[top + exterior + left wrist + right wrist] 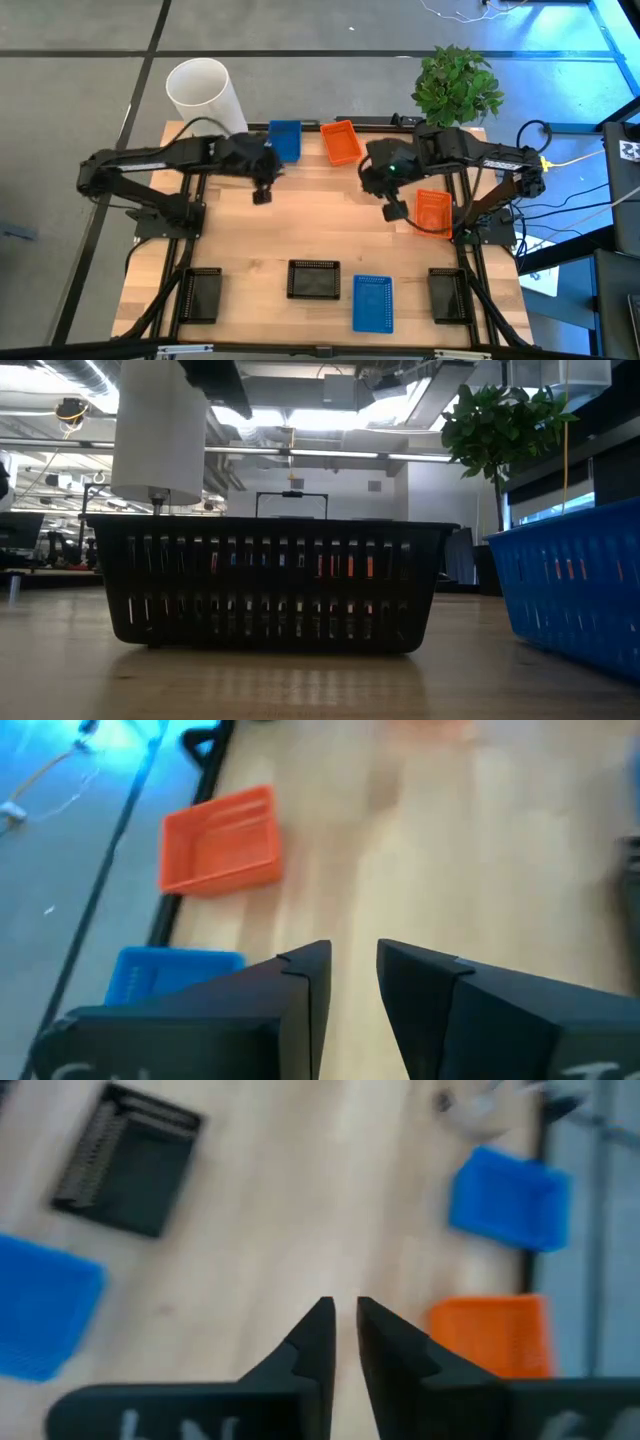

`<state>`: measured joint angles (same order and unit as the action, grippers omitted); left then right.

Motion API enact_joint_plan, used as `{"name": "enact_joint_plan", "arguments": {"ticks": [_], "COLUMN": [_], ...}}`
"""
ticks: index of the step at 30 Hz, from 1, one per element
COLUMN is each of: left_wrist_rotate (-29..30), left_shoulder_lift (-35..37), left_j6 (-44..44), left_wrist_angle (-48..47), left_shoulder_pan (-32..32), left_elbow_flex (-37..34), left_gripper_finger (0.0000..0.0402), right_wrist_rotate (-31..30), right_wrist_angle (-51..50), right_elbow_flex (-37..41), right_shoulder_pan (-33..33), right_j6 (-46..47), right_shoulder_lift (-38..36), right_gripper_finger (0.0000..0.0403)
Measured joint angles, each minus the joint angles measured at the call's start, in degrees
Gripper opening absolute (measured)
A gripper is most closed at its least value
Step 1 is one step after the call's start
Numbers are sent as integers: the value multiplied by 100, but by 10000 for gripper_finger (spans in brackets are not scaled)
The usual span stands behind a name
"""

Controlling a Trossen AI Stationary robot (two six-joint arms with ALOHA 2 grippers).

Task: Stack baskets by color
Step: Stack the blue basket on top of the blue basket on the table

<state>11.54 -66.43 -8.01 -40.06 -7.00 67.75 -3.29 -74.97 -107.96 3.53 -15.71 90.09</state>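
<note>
Baskets (pixel 373 303) are shallow mesh trays; left gripper (pixel 350 970) and right gripper (pixel 342 1325) jaws slightly apart.

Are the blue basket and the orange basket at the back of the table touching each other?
Apart. The high view shows a strip of bare wood between the blue basket and the orange basket; the right wrist view shows the same gap.

A robotics lab or test bay in an open industrial-style office; a wooden table (pixel 320 230) carries two dark arms bolted to a black frame (pixel 190 210); cables (pixel 580 200) trail off its right side onto grey floor marked with lines; the low view shows exposed ceiling pipes (pixel 300 452) and ducts, strip lighting, and distant workbenches (pixel 45 555); a potted plant (pixel 456 85) stands at the table's far edge.
</note>
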Motion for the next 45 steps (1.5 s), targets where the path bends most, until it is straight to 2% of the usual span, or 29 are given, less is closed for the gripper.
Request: {"name": "enact_joint_plan", "arguments": {"ticks": [4, 10, 12, 17, 23, 26, 29, 33, 38, 45], "left_wrist_rotate": [287, 595, 592, 562, 1006, 1206, 1285, 1322, 1567, 1695], "left_shoulder_lift": [243, 371, 357, 358, 361, 358, 361, 361, 361, 361], "left_j6": [372, 929, 1096, 1382, 1524, 1615, 1849, 2131, 2247, 1978], "left_wrist_angle": [-155, -389, -476, -552, -544, -545, -541, -540, -539, -541], "left_shoulder_pan": [683, 1524, 1813, 2543, 3128, 3231, 3267, 3267, 3267, 3267], "left_elbow_flex": [0, -2, -2, -7, -7, -7, -7, -7, -7, -7], "left_gripper_finger": [76, 76, 76, 76, 76, 76, 76, 76, 76, 76], "right_wrist_rotate": [193, 495, 529, 1157, 1314, 1608, 1647, 1711, 1891, 1803], "right_wrist_angle": [-428, -486, -472, -281, -327, -329, -333, -340, -329, -338], "right_elbow_flex": [0, 0, 0, -2, -2, -2, -2, -2, -2, -2], "right_shoulder_pan": [400, 1325, 1664, 2236, 2543, 2583, 2583, 2573, 2579, 2462], "right_j6": [659, 2001, 2601, 4196, 5735, 5754, 5643, 4705, 4083, 4300], "right_shoulder_lift": [-5, -12, 2, 80, 206, 302, 411, 502, 576, 666], "right_gripper_finger": [29, 4, 7, 16, 16, 16, 17, 17, 4, 31]}}
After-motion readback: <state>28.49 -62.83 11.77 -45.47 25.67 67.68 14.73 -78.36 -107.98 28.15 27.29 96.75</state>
